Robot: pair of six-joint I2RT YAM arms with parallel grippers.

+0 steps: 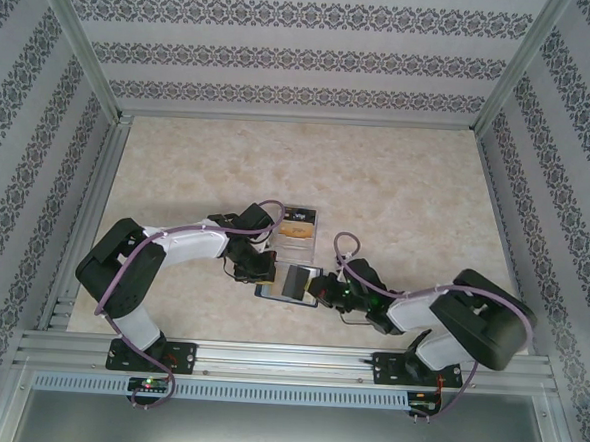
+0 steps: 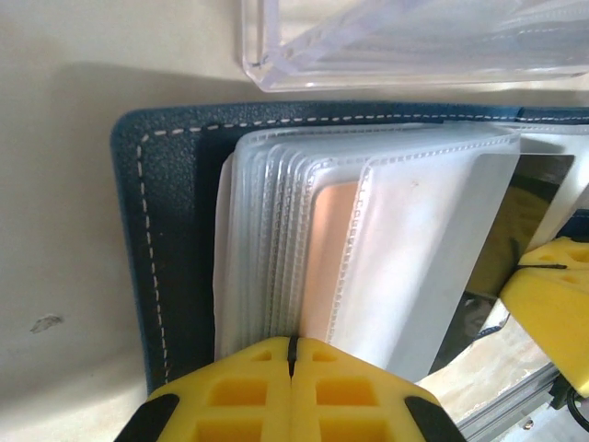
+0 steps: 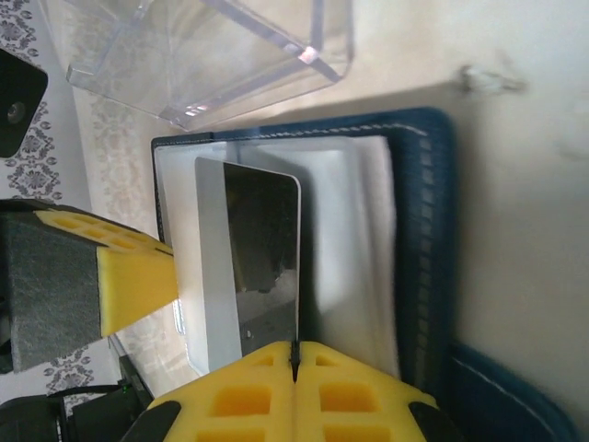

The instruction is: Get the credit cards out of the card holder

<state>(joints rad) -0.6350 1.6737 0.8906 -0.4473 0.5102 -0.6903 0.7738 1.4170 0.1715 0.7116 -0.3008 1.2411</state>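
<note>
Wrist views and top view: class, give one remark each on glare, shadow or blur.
Right wrist view: the glossy credit card mirrors its surroundings, and the clear stand shows bright glints. Left wrist view: a soft shadow borders the card holder. Top external view: even light, small things lack detail.

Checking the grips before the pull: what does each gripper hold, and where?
Right gripper pinches the dark credit card by its near edge; left gripper pinches the card holder's clear sleeves at their near edge.
</note>
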